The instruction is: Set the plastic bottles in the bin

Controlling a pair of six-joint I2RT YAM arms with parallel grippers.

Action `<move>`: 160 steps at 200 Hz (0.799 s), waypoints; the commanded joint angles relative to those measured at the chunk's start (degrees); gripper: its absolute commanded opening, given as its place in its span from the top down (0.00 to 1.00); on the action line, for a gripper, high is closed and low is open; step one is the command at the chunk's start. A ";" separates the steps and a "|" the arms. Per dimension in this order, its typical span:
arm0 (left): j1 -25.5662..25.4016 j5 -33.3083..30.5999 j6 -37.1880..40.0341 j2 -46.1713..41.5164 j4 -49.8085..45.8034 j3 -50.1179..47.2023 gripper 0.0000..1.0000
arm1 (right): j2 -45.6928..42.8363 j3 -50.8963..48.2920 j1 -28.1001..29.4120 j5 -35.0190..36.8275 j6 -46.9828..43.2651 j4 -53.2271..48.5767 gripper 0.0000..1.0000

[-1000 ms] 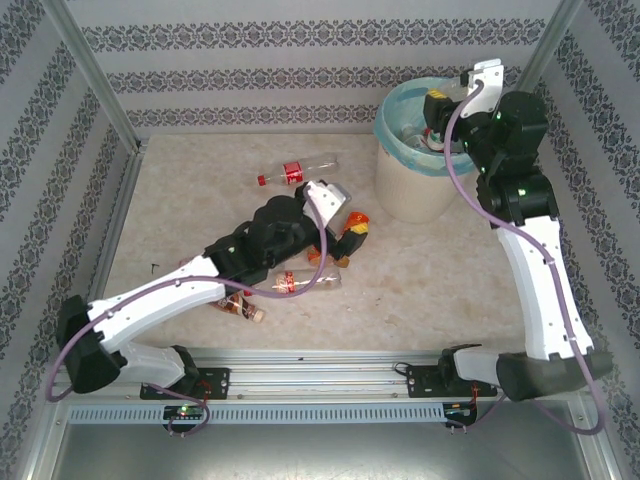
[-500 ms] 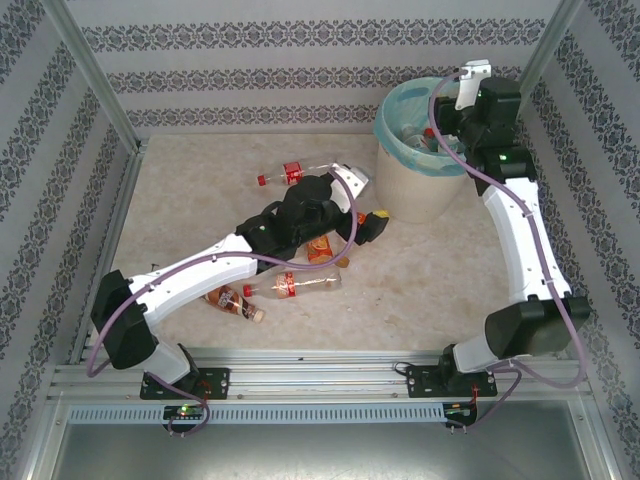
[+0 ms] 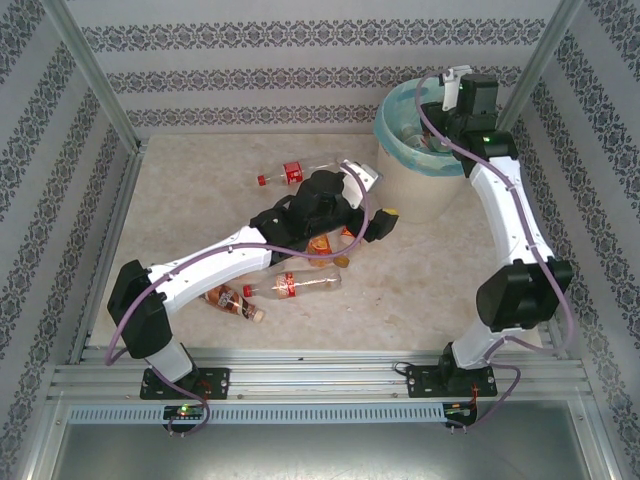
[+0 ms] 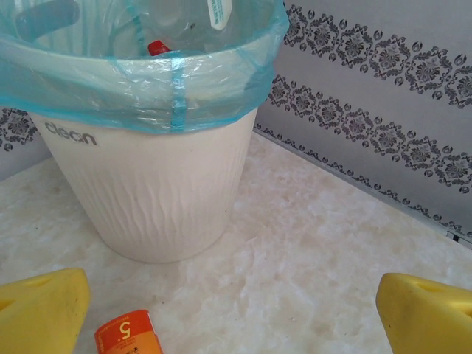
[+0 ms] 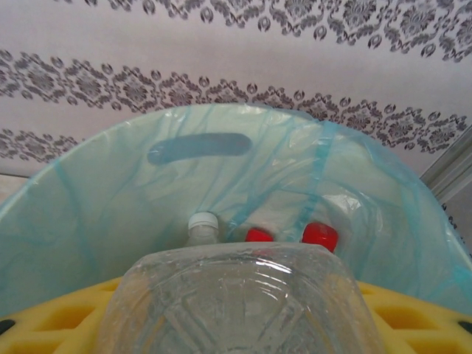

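The right gripper (image 5: 236,313) is clamped on a clear bottle (image 5: 243,287), base toward the wrist camera, and hangs over the mouth of the bin (image 5: 110,192). The teal liner opens just below and ahead of it, with three capped bottles (image 5: 319,236) already lying down inside. The step in hand looks like the drop. The next move should need little more than letting the fingers part, provided the bottle's whole length sits inside the rim.

The left gripper (image 4: 236,317) is spread wide and empty, high over the tabletop (image 4: 310,243). The bin's wall stands straight ahead of it, and an orange-labelled bottle (image 4: 127,333) lies just beside one finger. Its next job is probably that bottle — it would have to centre over it before closing. Other bottles (image 3: 295,285) lie back along its arm.
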 commanded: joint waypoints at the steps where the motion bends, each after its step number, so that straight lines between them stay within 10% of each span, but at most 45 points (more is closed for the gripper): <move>1: 0.93 1.18 -1.44 -0.04 -1.40 1.57 0.00 | 2.29 2.83 -0.93 3.08 -1.64 -1.48 0.52; 107: 2.51 1.15 -2.81 -1.14 -1.45 -1.33 0.00 | 9.55 8.83 -2.79 6.33 -1.86 -3.24 0.24; 160: 3.22 2.07 -3.30 -0.60 -0.93 -1.20 0.00 | 9.73 11.60 -2.83 5.49 -1.64 -4.74 0.30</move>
